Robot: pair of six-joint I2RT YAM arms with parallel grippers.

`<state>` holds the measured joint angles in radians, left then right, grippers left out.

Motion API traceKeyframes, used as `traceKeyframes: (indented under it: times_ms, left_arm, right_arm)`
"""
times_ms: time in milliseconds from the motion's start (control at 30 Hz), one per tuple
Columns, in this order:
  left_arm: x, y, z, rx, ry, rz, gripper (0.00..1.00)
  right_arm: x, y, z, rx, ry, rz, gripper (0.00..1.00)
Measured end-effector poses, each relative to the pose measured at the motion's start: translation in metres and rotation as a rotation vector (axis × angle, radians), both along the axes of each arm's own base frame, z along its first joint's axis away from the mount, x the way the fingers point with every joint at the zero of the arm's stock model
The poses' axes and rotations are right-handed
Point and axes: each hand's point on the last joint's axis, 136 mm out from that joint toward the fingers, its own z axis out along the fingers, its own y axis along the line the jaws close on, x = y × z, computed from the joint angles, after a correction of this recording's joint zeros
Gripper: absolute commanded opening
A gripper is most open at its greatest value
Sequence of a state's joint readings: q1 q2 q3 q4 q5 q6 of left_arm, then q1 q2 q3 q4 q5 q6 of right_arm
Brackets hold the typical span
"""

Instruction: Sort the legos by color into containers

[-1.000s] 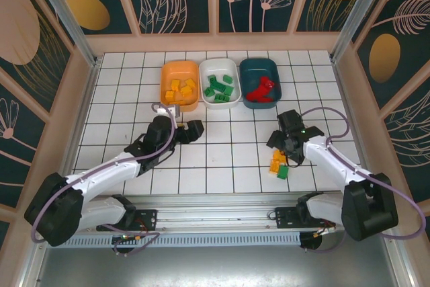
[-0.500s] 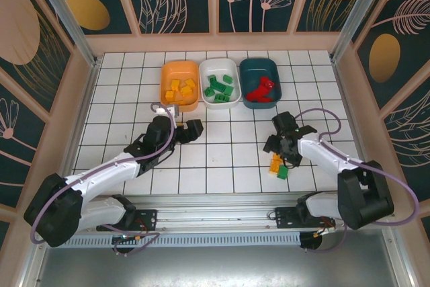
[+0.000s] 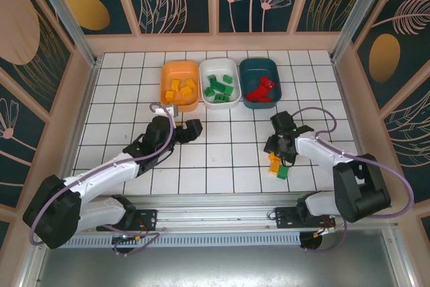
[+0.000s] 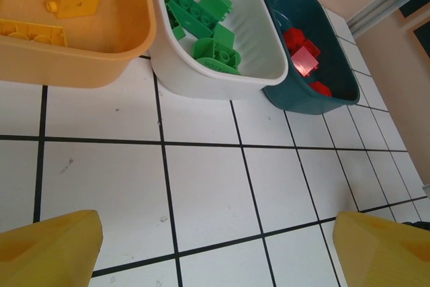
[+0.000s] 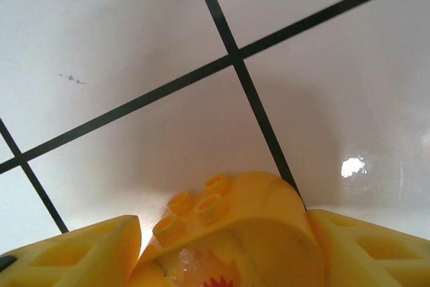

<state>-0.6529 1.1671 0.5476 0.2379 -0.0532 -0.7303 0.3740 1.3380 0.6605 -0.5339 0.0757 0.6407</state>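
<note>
The bench [image 3: 121, 99] has white tiles with dark lines. At its far side three tubs stand in a row, right next to each other. The orange tub [image 3: 180, 69] is on the left, and it has yellow-orange bricks [image 3: 179, 88] in it. The white tub [image 3: 220, 67] is in the middle, and it has green bricks [image 3: 220, 88] in it. The dark teal tub [image 3: 259, 68] is on the right, and it has red bricks [image 3: 261, 90] in it.

Two more bricks lie on the bench, on the right side near the front and well apart from the tubs. One is a yellow-orange brick [image 3: 274, 162]. The other is a green brick [image 3: 283, 172], just beside it and a bit nearer the front edge.

The right tool [image 3: 276, 154] is down low over the yellow-orange brick. Seen from the right wrist, this brick has a round top with little bumps on it. It sits on a tile between the two yellow fingers [image 5: 67, 253]. The fingers are very close on both sides. I cannot tell if they are squeezing the brick or only standing next to it.

The left tool [image 3: 193, 129] is over bare tiles, near the front of the orange and white tubs. Seen from the left wrist, its yellow fingertips [image 4: 47, 247] are far apart, so it is wide open. Nothing is between them.
</note>
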Motion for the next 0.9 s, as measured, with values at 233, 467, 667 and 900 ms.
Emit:
traceKeyframes:
  times_ms: [233, 467, 667, 900]
  left_arm:
    - [-0.003, 0.006, -0.004, 0.012, 0.005, 0.014, 0.89]
    - [-0.003, 0.013, -0.009, 0.035, 0.015, 0.047, 0.87]
    - [0.004, 0.033, -0.027, 0.074, 0.083, 0.133, 0.87]
    - [0.014, 0.086, -0.051, 0.036, 0.176, 0.31, 0.88]
  right_arm:
    - [0.004, 0.003, 0.001, 0.014, -0.025, 0.009, 0.58]
    - [0.008, 0.01, 0.007, 0.038, -0.056, 0.026, 0.56]
    - [0.016, 0.023, 0.02, 0.056, -0.104, 0.059, 0.55]
    - [0.054, 0.087, 0.079, 0.089, -0.277, 0.191, 0.54]
